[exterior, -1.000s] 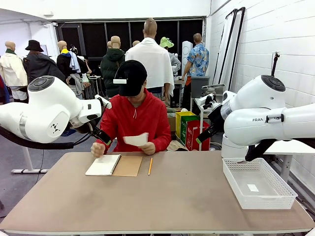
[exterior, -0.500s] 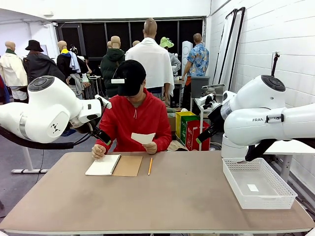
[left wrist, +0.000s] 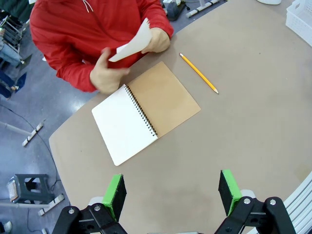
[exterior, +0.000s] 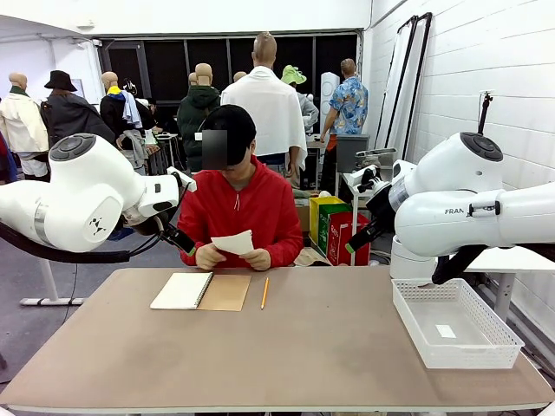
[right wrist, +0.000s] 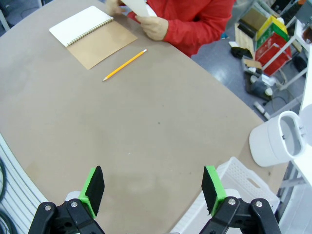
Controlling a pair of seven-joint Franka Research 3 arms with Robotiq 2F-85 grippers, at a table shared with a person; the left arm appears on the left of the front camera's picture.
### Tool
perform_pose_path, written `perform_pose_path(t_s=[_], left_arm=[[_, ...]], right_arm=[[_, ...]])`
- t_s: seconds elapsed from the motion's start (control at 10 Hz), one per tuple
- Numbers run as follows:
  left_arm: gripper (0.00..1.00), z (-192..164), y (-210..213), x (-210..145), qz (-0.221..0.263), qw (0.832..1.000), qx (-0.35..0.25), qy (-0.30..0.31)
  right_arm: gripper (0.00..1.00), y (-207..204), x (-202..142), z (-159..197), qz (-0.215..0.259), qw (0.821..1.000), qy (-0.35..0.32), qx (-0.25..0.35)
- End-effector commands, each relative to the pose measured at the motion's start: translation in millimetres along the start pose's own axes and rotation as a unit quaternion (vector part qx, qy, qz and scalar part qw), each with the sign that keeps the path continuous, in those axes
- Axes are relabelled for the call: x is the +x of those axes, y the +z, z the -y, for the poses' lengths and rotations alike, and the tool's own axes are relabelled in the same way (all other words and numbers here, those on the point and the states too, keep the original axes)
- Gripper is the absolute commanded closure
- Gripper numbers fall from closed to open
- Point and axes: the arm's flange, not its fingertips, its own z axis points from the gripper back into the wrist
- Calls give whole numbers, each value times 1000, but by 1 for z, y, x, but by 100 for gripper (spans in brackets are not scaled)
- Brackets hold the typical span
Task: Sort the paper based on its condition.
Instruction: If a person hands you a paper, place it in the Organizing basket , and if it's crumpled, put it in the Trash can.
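Observation:
A person in a red top holds one white sheet of paper in both hands above the far edge of the table; the paper looks bent and the paper sits at the top edge of the right wrist view. My left gripper is open, high over the table's near side, nothing between its green pads. My right gripper is open too, high above bare tabletop.
An open spiral notebook with a brown cover lies at the far left-centre, a yellow pencil beside it. A white mesh basket with a small scrap inside stands at the table's right edge. Both arms hang raised at the sides.
The person's left hand has come off the notebook and joined the other hand on the sheet, which now sits further left in front of the chest. Neither arm has moved.

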Motion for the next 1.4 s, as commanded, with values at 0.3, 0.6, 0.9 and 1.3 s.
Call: perform_pose_path(t_s=[0.3,0.6,0.9,1.3], left_arm=[[0,0,0,0,-1,1000,0,-2],[0,0,0,0,-1,1000,0,-2],[0,0,0,0,-1,1000,0,-2],[0,0,0,0,-1,1000,0,-2]], right_arm=[[0,0,0,1,0,1000,-1,0],[0,0,0,1,0,1000,-1,0],[0,0,0,1,0,1000,-1,0],[0,0,0,1,0,1000,-1,0]])
